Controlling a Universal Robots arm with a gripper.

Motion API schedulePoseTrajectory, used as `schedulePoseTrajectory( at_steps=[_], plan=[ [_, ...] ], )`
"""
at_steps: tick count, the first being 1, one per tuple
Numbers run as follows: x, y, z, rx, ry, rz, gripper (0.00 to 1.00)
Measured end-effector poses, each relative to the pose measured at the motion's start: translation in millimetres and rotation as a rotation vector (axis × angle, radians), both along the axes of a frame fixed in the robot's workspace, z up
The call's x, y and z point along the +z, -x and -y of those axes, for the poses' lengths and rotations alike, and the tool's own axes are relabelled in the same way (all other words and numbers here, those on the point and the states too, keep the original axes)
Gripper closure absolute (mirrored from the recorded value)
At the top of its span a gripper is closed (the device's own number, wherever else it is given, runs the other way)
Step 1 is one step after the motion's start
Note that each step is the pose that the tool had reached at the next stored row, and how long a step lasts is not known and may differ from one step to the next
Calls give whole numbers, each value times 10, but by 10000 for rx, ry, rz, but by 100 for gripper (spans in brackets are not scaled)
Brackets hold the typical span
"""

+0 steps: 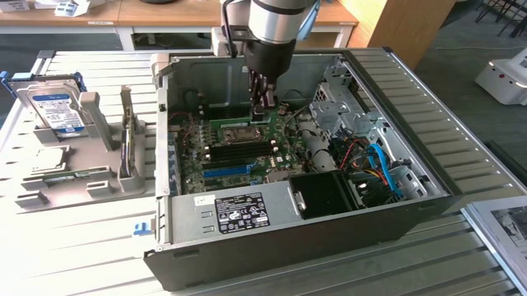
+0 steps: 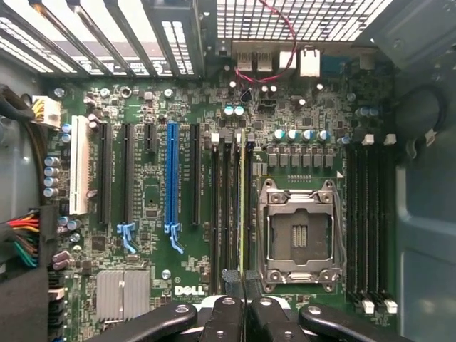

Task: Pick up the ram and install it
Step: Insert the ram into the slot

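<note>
**Ram held edge-on over the slots beside the socket**

The gripper (image 1: 260,111) is down inside the open computer case (image 1: 428,179), its fingers closed on the ram (image 2: 242,214). In the wrist view the ram shows as a thin edge in line with the dark memory slots (image 2: 222,214), just beside the CPU socket (image 2: 299,231). Whether it is already seated cannot be told.

The stick looks light and stiff but thin. It should take a straight push along its top edge and would likely suffer from any twist or sideways load. The safe hold is on the bare board near one end, as here, away from the chips and the contact edge.

The fit is tight. The socket's metal frame lies close on one side, and the blue expansion slot (image 2: 172,178) with its black neighbours lies on the other. Small capacitors (image 2: 299,134) stand near the slot ends, and red and blue cables (image 1: 374,163) sit well off by the drive bays.

Outside the case on the counter (image 1: 82,246), a grey stand holds the hard drive (image 1: 53,111) and an expansion card (image 1: 128,142) — neither is in the way.
</note>
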State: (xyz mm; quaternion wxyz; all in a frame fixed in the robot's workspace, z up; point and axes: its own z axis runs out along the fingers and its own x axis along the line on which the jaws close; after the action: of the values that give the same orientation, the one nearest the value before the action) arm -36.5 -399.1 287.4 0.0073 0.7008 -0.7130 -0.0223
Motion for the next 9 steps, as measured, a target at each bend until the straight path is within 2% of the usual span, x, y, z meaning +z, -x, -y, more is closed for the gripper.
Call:
schedulePoseTrajectory(
  at_steps=[9],
  plan=[
    [-142, 0, 0, 0, 0, 0, 89]
  ],
)
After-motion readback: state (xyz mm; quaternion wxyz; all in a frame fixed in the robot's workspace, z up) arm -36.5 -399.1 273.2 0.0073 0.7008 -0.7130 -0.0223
